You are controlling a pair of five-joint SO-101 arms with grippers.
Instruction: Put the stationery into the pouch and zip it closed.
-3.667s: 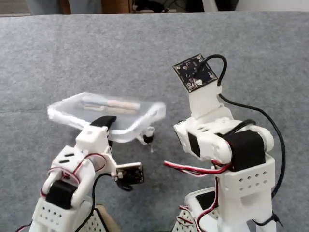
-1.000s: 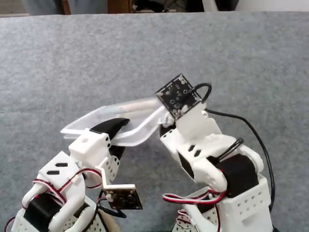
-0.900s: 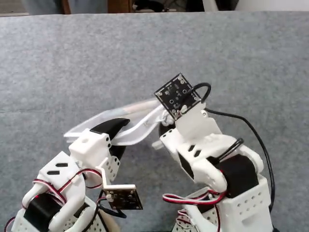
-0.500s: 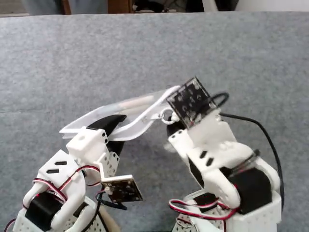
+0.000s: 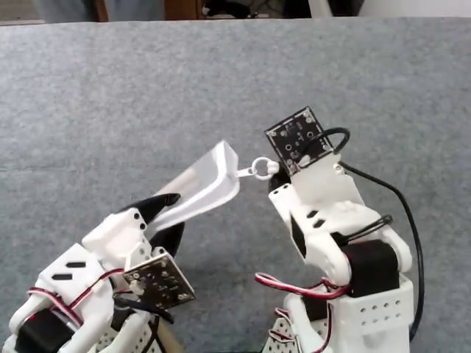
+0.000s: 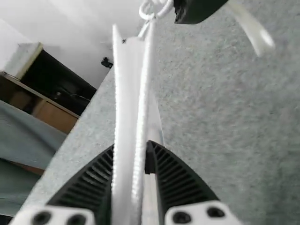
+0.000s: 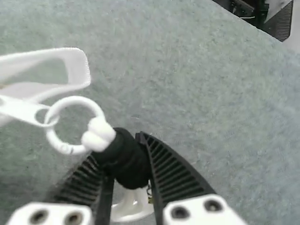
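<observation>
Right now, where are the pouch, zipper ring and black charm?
pouch (image 5: 200, 185): high view, clear side wall.
zipper ring (image 7: 75, 99): right wrist view, the white band.
black charm (image 7: 127, 161): right wrist view, its middle.

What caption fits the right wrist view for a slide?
Right end effector shut on the black zipper pull, its white ring linked to the clear pouch above the grey table.

Grey felt-covered desk (image 5: 103, 88), brown wooden furniture (image 5: 180, 9) beyond the desk's far edge, dark clutter (image 5: 243, 7) also past that edge

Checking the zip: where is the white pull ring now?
High view: the white ring sits at the end of the pouch, beside the right gripper shut on its black toggle.
</observation>
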